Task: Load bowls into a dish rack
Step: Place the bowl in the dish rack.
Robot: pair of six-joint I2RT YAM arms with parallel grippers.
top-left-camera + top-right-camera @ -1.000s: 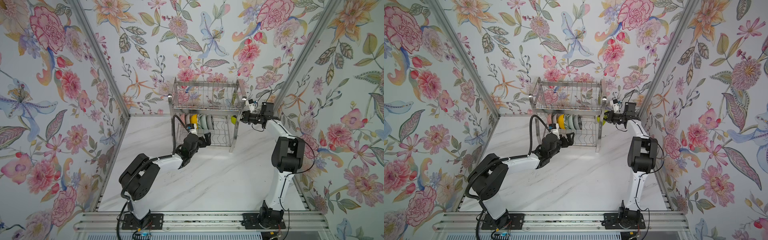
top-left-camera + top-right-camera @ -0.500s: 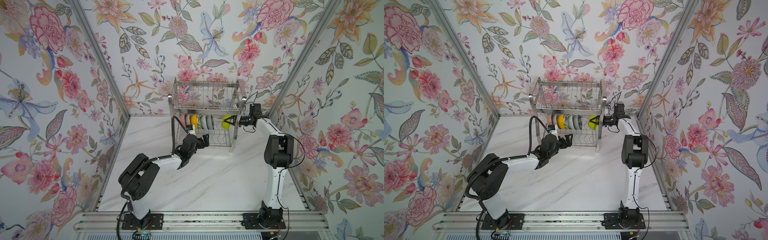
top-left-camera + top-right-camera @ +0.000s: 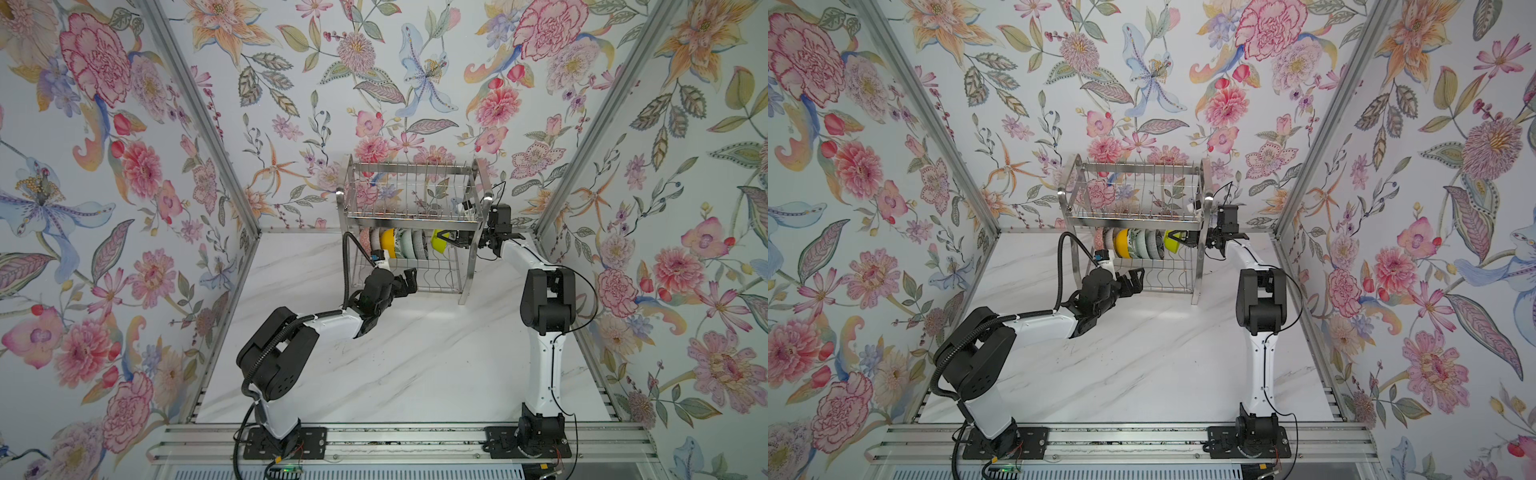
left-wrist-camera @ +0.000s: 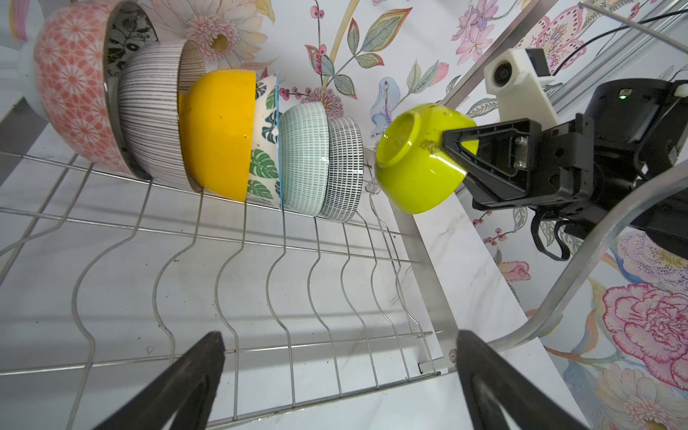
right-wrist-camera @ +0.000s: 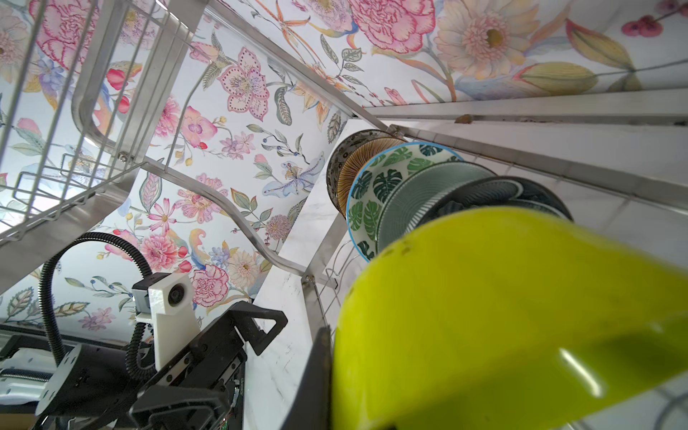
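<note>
The right end effector pinches the rim of the glossy, likely slippery, breakable lime bowl, three o'clock of the racked bowls; the left end effector gapes empty.

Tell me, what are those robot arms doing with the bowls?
They are filling the rack. The right gripper is shut on the lime bowl at its rim and holds it in the lower tier, beside six bowls standing there in a row. It has not let go yet. The left gripper is open and empty, hovering just in front of the rack.
</note>
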